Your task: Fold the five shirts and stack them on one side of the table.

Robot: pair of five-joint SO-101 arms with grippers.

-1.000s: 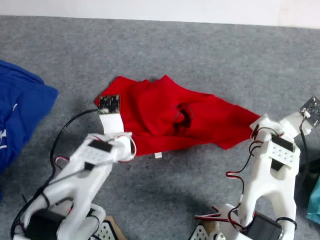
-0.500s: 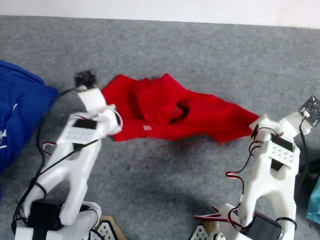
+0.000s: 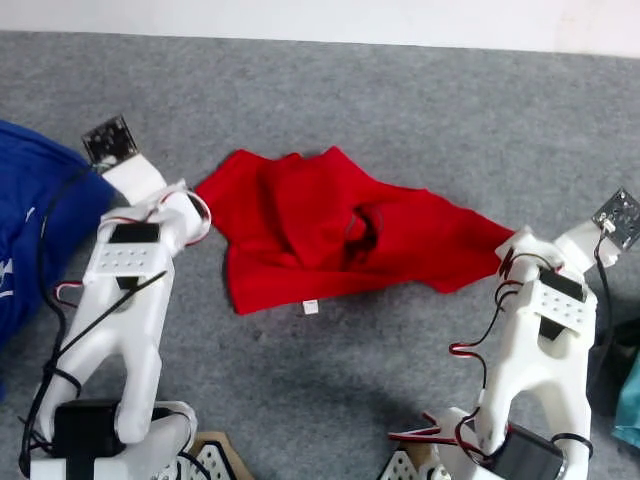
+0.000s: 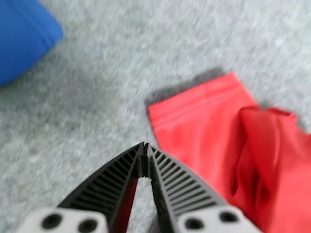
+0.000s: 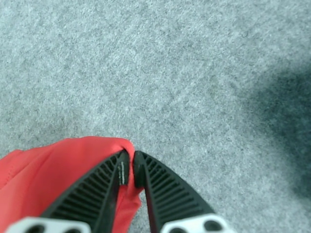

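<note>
A crumpled red shirt (image 3: 330,235) lies spread across the middle of the grey surface (image 3: 420,100), and a blue shirt (image 3: 30,220) is heaped at the left edge. The left tool (image 4: 145,148) hangs over bare surface between the two, just beside the red shirt's left corner, its fingers pressed together on nothing. The right tool (image 5: 129,158) is at the red shirt's right end, its fingers pinched narrowly on a fold of the cloth.

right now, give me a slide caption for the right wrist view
Right tool pinches an edge of the red shirt on the grey table surface.
</note>
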